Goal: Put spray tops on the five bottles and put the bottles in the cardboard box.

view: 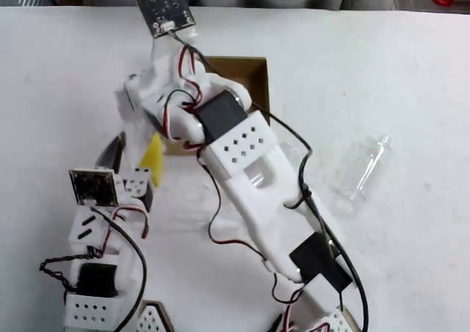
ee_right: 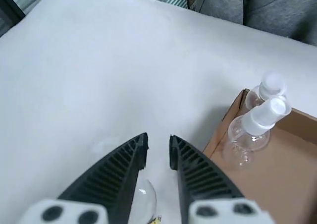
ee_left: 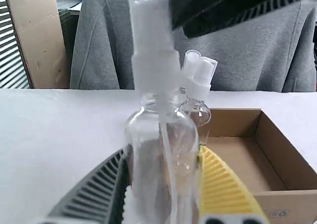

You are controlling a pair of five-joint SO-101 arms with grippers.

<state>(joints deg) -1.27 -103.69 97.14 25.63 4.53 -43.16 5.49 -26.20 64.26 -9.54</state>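
A clear bottle (ee_left: pixel 158 154) stands upright in my left gripper (ee_left: pixel 161 184), which is shut on it between a grey finger (ee_left: pixel 101 189) and a yellow finger (ee_left: pixel 220 189). A white spray top (ee_left: pixel 151 40) sits on its neck. My right gripper (ee_right: pixel 158 144) hovers just above it, its black fingers a little apart and open with nothing between them; its dark finger (ee_left: pixel 223 8) is up beside the top. Two bottles with spray tops (ee_right: pixel 252 130) stand in the far left corner of the cardboard box (ee_left: pixel 277 144). From above, the left gripper (view: pixel 132 156) sits beside the box (view: pixel 253 71).
The right arm (view: pixel 250 170) stretches across the table's middle and covers most of the box. A clear plastic item (view: pixel 371 167) lies loose on the white table to the right. A grey cloth-covered chair back (ee_left: pixel 109 50) stands beyond the far edge.
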